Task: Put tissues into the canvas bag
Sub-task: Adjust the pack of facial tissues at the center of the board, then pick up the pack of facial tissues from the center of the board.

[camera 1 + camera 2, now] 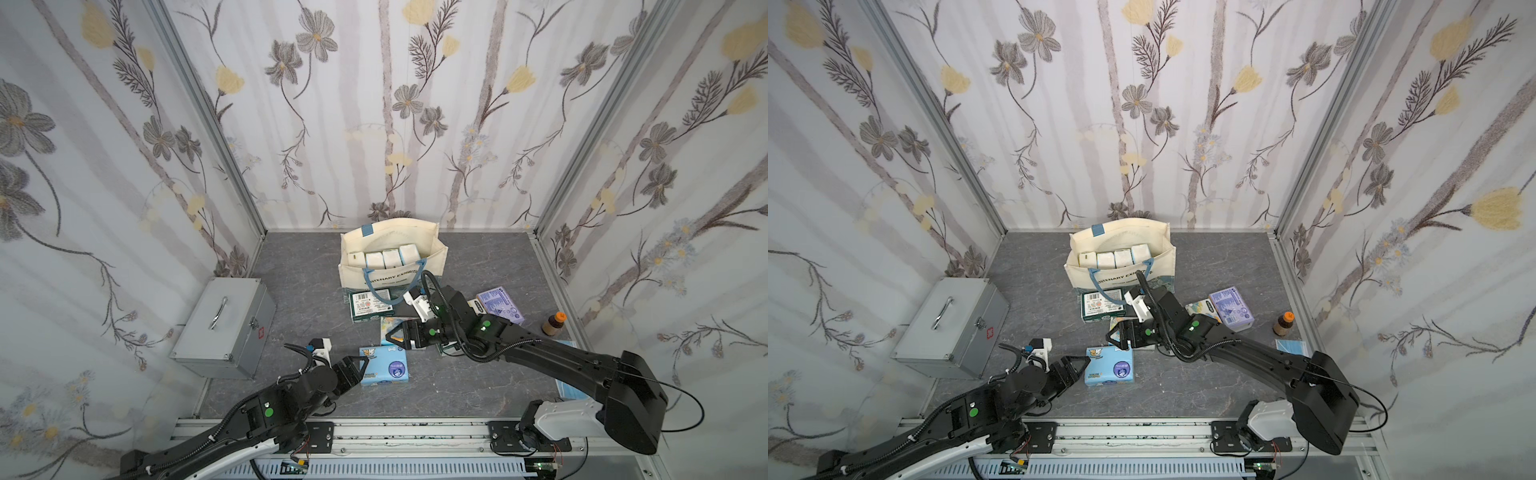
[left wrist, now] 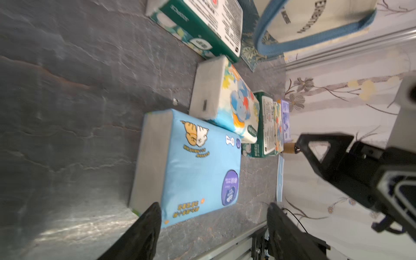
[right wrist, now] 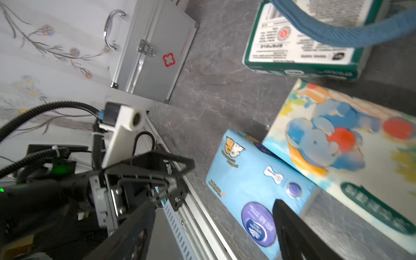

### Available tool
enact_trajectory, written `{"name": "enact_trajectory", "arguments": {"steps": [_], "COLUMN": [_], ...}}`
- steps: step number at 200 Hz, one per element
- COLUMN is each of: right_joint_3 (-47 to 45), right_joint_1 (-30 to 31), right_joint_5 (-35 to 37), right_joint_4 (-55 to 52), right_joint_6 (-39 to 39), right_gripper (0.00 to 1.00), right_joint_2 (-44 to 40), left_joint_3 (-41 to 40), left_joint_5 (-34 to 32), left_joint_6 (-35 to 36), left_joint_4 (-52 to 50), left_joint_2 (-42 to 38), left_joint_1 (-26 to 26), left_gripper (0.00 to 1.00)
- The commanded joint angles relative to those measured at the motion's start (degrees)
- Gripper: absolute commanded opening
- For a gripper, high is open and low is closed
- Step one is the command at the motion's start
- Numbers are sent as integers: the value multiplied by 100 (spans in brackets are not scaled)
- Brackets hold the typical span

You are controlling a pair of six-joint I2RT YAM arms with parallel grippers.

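Note:
The cream canvas bag (image 1: 392, 274) stands open at the back with several white tissue packs (image 1: 384, 259) upright inside. In front of it lie a dark green pack (image 1: 371, 306), a lavender pack (image 1: 500, 305), an elephant-print pack (image 3: 337, 144) and a light blue cat-print pack (image 1: 384, 365). My left gripper (image 2: 213, 206) is open at the near left end of the light blue pack (image 2: 198, 166), one finger at its corner. My right gripper (image 1: 390, 336) is open, hovering over the edge where the light blue pack (image 3: 254, 186) meets the elephant pack.
A silver metal case (image 1: 226, 328) sits at the left. A small brown bottle (image 1: 554, 324) and a flat blue mask packet (image 1: 1291, 347) lie at the right. An aluminium rail (image 1: 415, 432) runs along the front edge. Papered walls enclose three sides.

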Motion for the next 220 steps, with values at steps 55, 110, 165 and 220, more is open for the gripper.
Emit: {"name": "enact_trajectory", "arguments": {"steps": [55, 110, 165, 220], "right_joint_3": [-1343, -1601, -1526, -1513], "right_joint_1": [-233, -262, -275, -258], "right_joint_5": [32, -577, -593, -740], "right_joint_4": [581, 1934, 2251, 2437], "right_joint_6": [352, 915, 1097, 1125], "right_gripper": [83, 83, 83, 83], "right_joint_2": [-267, 474, 1111, 1331], "left_joint_3": [760, 403, -273, -399], "left_joint_5": [2668, 3036, 3344, 3449], "left_joint_6": [2243, 2311, 2282, 2472], "left_joint_4": [1136, 1715, 1915, 1570], "left_joint_2": [2955, 3127, 2784, 2722], "left_joint_1": [2088, 2232, 2573, 2769], "left_gripper": [74, 64, 44, 35]}}
